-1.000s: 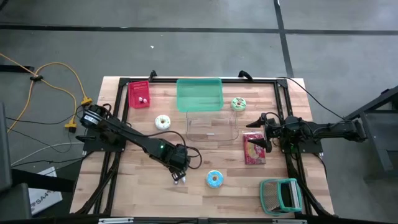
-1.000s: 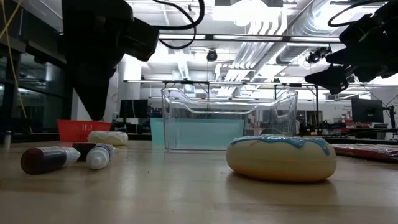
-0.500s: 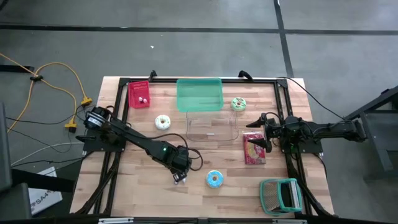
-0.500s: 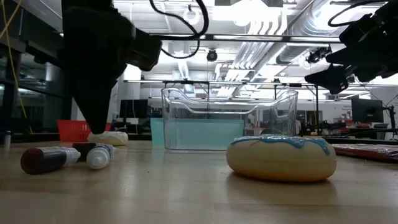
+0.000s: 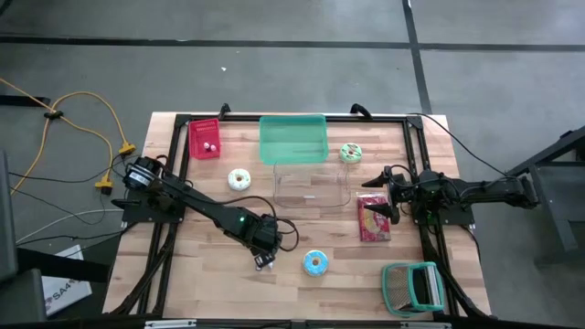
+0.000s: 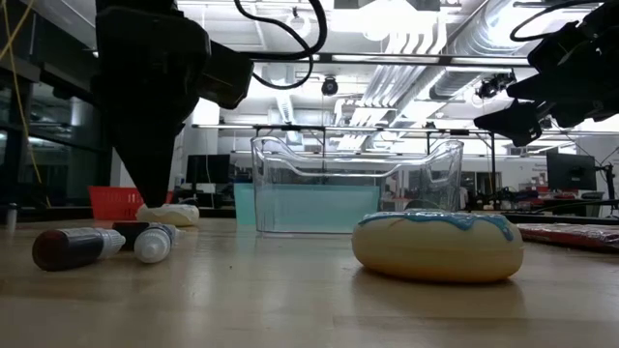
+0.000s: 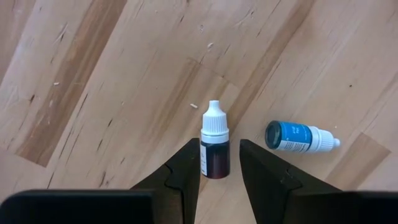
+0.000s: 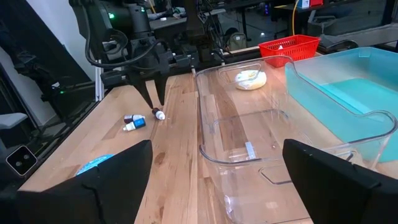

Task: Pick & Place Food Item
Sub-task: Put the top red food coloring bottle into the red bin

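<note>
Three small dropper bottles lie on their sides on the wooden table: a dark red one (image 7: pixel 214 155) with a white cap, a blue one (image 7: pixel 298 135) beside it and another dark one. My left gripper (image 7: pixel 219 143) points down over the red bottle, slightly open, one finger on either side of it without touching. A blue-frosted donut (image 5: pixel 315 263) lies flat near the front edge, to the right of that gripper. A white donut (image 5: pixel 239 179), a green donut (image 5: pixel 350 153) and a red snack bag (image 5: pixel 373 219) also lie on the table. My right gripper (image 5: pixel 388 190) waits open at the right side.
A clear bin (image 5: pixel 311 187) stands at the table's middle with a teal bin (image 5: pixel 292 139) behind it. A red basket (image 5: pixel 205 139) sits at the far left and a green dish rack (image 5: pixel 411 286) at the near right. Bare wood lies around the bottles.
</note>
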`<action>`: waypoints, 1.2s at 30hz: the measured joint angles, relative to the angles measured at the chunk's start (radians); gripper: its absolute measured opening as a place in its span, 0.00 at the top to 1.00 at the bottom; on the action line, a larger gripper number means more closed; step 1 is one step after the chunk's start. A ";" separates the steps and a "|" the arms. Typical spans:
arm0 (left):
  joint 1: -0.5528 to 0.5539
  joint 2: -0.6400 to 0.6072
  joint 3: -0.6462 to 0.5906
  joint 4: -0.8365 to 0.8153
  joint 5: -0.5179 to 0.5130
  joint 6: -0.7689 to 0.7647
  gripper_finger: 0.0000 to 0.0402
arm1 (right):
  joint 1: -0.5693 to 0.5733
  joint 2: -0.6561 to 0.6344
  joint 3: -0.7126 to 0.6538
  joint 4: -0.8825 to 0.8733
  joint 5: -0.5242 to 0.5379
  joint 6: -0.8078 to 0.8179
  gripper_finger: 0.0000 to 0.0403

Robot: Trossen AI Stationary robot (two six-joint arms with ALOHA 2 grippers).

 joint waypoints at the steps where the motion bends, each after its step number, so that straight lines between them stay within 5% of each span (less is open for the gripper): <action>1: 0.000 0.000 0.000 0.000 0.000 0.002 0.73 | 0.000 0.000 0.000 0.000 0.000 0.000 0.13; 36: 0.000 0.089 0.000 0.021 0.019 -0.011 0.73 | 0.000 0.000 0.000 0.002 0.000 0.000 0.13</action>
